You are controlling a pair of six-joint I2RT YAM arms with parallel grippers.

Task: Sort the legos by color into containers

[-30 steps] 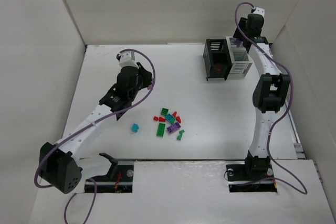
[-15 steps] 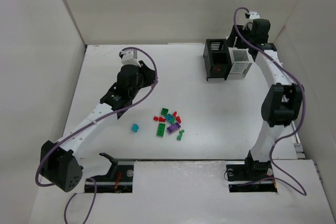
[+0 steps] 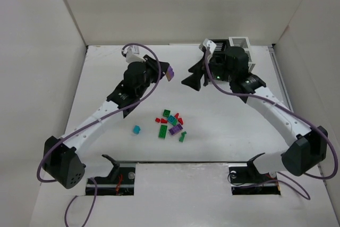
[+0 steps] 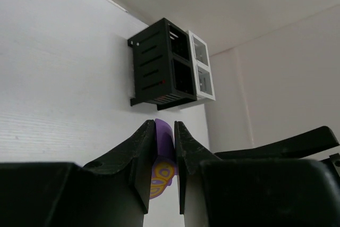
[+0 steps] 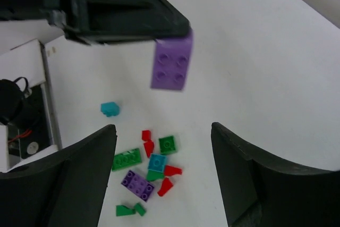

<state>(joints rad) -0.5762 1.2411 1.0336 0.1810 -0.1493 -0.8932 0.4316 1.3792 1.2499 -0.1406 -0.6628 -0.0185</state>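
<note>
My left gripper (image 3: pixel 163 73) is shut on a purple lego (image 3: pixel 171 74), held above the table; in the left wrist view the brick (image 4: pixel 163 141) is clamped between both fingers. My right gripper (image 3: pixel 194 74) hovers open just right of that brick, nothing between its fingers. From the right wrist the purple lego (image 5: pixel 171 66) hangs from the left fingers (image 5: pixel 122 14), above the open right gripper (image 5: pixel 163 131). Loose green, red, purple and teal legos (image 3: pixel 171 123) lie mid-table, one teal brick (image 3: pixel 136 129) apart. The containers stand at the back: black bin (image 4: pixel 159 67), white bin (image 3: pixel 240 41).
The right arm (image 3: pixel 265 104) stretches across the right half of the table and covers most of the black bin in the top view. White walls enclose the table on three sides. The arm bases (image 3: pixel 117 176) sit at the near edge.
The right arm swung from the bins at the back right to the table's middle, and its gripper opened. The left gripper moved right and up with the purple lego.
</note>
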